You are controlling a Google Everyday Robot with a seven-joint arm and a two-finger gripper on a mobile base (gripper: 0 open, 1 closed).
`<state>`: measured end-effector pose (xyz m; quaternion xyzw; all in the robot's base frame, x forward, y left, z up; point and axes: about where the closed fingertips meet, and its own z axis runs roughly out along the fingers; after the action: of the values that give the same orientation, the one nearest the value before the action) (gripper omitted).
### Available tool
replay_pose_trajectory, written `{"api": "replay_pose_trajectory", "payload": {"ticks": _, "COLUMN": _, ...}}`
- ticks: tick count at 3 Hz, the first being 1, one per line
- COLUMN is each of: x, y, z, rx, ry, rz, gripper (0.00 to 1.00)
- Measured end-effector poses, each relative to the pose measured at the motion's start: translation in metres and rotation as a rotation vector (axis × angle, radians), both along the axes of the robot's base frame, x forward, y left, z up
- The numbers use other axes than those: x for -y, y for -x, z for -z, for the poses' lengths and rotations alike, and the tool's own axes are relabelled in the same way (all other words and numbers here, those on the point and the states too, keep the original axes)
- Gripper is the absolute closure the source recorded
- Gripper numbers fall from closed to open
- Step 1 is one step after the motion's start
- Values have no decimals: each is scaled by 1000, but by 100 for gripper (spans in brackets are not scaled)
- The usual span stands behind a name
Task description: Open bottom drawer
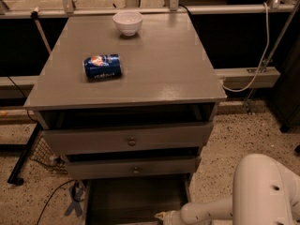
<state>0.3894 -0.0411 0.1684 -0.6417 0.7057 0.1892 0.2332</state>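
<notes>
Bottom drawer (133,198) stands out beneath middle drawer (132,167); jaws at its front, grip state unclear.

Dim, warm light falls from above, leaving a soft sheen on the grey cabinet top (159,64). Deep shadow fills the open bottom drawer (131,198); the gripper (162,216), at its front by the lower edge, appears faintly lit.

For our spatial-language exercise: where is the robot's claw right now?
In the camera view, the claw sits at the bottom edge, just right of centre, at the open bottom drawer.
</notes>
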Motion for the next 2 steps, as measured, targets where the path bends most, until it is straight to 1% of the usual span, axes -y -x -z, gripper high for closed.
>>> {"api": "replay_pose_trajectory", "payload": {"ticks": 1, "x": 1, "y": 0, "z": -2, "rx": 4, "ry": 1, "rz": 0, "gripper": 0}}
{"api": "replay_pose_trajectory", "payload": {"ticks": 2, "x": 8, "y": -5, "z": -20, "rx": 33, "ry": 9, "rz": -6, "gripper": 0}}
